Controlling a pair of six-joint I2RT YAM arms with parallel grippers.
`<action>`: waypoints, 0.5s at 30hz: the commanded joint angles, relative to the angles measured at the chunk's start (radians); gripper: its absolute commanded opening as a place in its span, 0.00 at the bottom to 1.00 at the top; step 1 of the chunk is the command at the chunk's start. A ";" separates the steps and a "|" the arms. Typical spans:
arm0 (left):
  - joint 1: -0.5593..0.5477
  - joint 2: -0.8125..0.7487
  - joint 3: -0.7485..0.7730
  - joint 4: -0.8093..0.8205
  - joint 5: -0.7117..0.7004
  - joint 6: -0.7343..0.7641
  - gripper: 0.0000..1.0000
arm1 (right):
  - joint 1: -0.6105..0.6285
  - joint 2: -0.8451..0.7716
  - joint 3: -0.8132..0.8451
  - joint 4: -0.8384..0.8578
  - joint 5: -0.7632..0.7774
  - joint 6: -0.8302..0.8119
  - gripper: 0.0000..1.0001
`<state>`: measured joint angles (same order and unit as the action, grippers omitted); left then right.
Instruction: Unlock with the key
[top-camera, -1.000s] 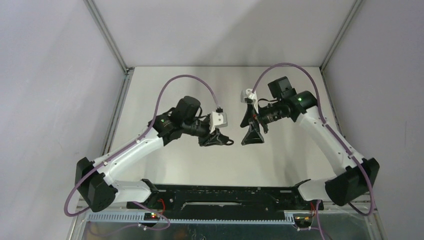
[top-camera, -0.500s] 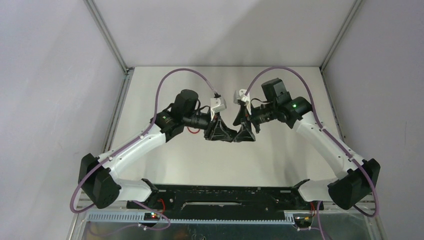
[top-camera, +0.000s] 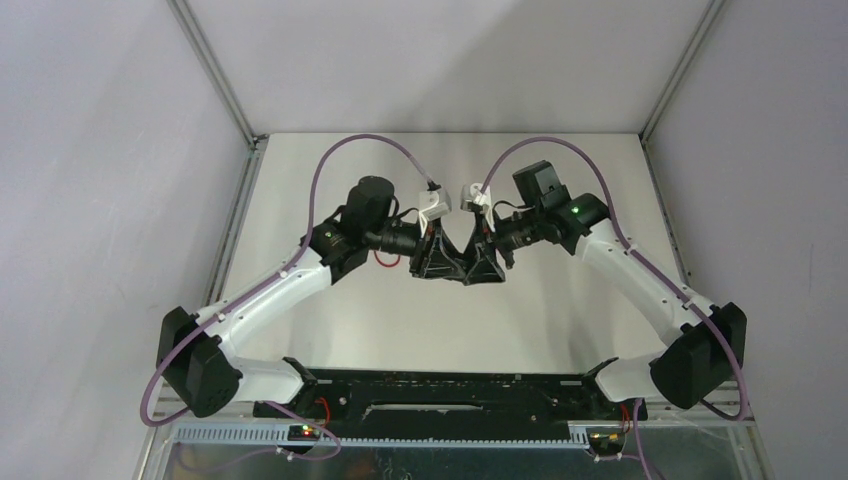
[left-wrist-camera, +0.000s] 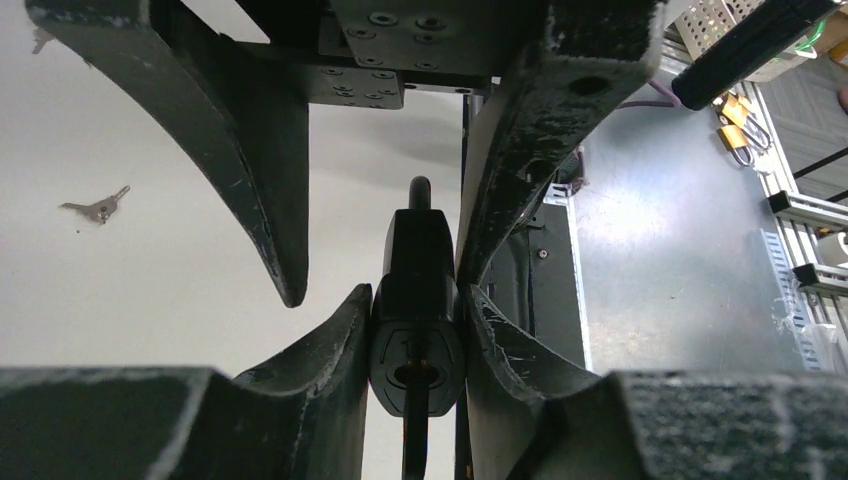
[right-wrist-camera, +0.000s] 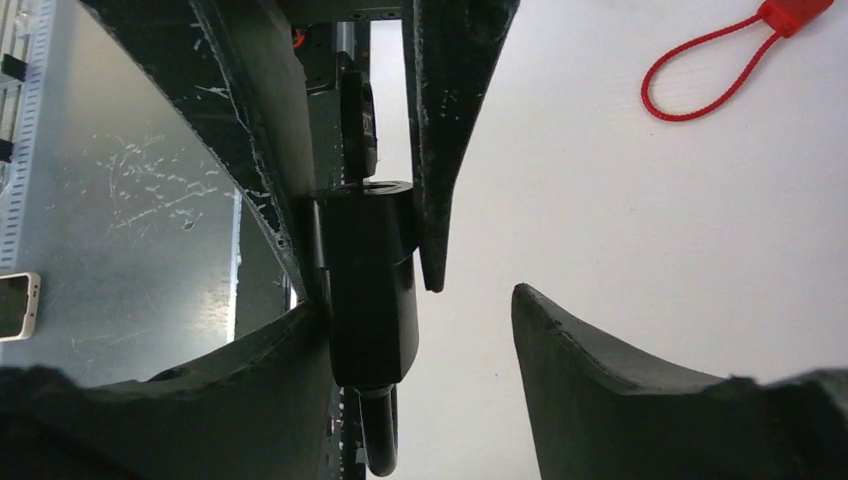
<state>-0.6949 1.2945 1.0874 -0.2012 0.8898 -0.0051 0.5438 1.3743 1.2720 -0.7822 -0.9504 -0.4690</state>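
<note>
My left gripper (left-wrist-camera: 417, 295) is shut on a black padlock (left-wrist-camera: 417, 330), whose keyhole end faces the left wrist camera. A small grey worn mark shows on the white table, away from both grippers. My right gripper (right-wrist-camera: 415, 300) has come in from the opposite side and straddles the same padlock (right-wrist-camera: 368, 300). One of its fingers (right-wrist-camera: 250, 370) rests against the lock body while the other (right-wrist-camera: 600, 380) stands apart with a clear gap, so it is open. In the top view the two grippers, left (top-camera: 440, 262) and right (top-camera: 482, 265), meet tip to tip at mid-table.
A red cord loop (right-wrist-camera: 720, 70) lies on the table (top-camera: 560, 310) behind the left gripper, also visible in the top view as a red cord (top-camera: 385, 262). The metal frame rail (top-camera: 440, 385) runs along the near edge.
The right gripper swung left to meet the left gripper and its jaws narrowed around the padlock. The left arm shifted slightly toward the back and kept its grip.
</note>
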 joint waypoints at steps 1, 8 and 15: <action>0.007 -0.027 0.009 0.098 0.058 -0.028 0.00 | -0.001 0.012 0.001 0.034 -0.056 0.018 0.61; 0.006 -0.027 -0.009 0.109 0.049 -0.022 0.00 | -0.017 0.009 0.002 0.041 -0.138 0.023 0.43; 0.010 -0.023 -0.009 0.097 0.026 -0.009 0.06 | -0.026 -0.004 0.001 0.015 -0.161 0.004 0.00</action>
<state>-0.6838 1.2945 1.0866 -0.1734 0.9016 -0.0257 0.5255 1.3876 1.2701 -0.7872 -1.0622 -0.4747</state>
